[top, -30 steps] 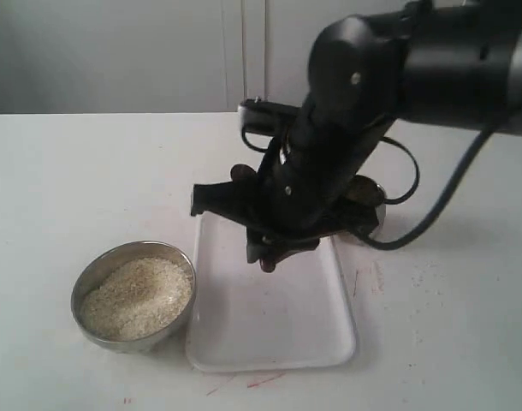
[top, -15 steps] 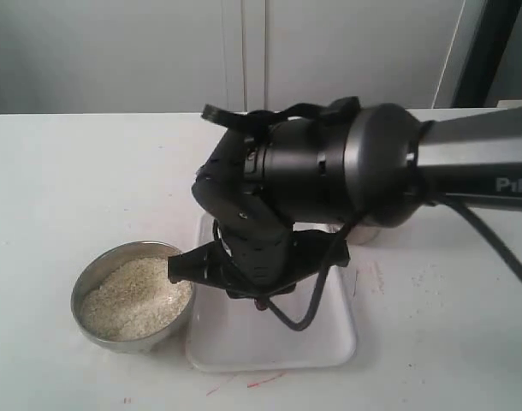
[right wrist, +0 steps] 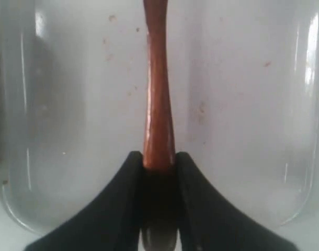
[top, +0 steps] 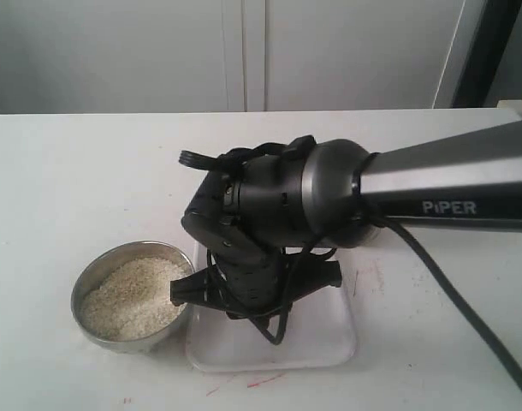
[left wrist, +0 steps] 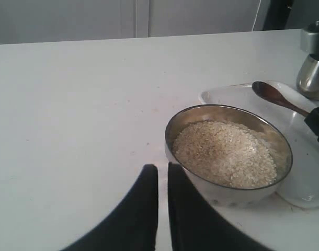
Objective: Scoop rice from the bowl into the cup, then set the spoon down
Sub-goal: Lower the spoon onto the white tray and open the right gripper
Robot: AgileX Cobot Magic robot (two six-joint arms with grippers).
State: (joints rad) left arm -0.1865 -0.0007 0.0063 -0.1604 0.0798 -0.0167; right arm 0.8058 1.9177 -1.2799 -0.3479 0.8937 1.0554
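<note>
The steel bowl (top: 93,276) holds a heap of off-white rice (top: 134,295) at the front left; the left wrist view shows the bowl's rim (left wrist: 171,128) and rice (left wrist: 222,151) close up. My right gripper (right wrist: 158,159) is shut on the handle of the reddish-brown wooden spoon (right wrist: 158,104), low over the white tray (right wrist: 243,104). The spoon's head (left wrist: 269,93) lies empty near the steel cup (left wrist: 312,76). In the exterior view the right arm (top: 278,214) hides the cup and spoon. My left gripper (left wrist: 162,170) is part open and empty, beside the bowl.
The white tray (top: 334,342) lies right of the bowl, and the right arm's wrist and cable hang over it. Faint red marks and a few stray grains dot the white table (top: 415,282). Pale cabinet doors stand behind the table.
The right arm has come down low over the tray beside the bowl. The bowl has not moved.
</note>
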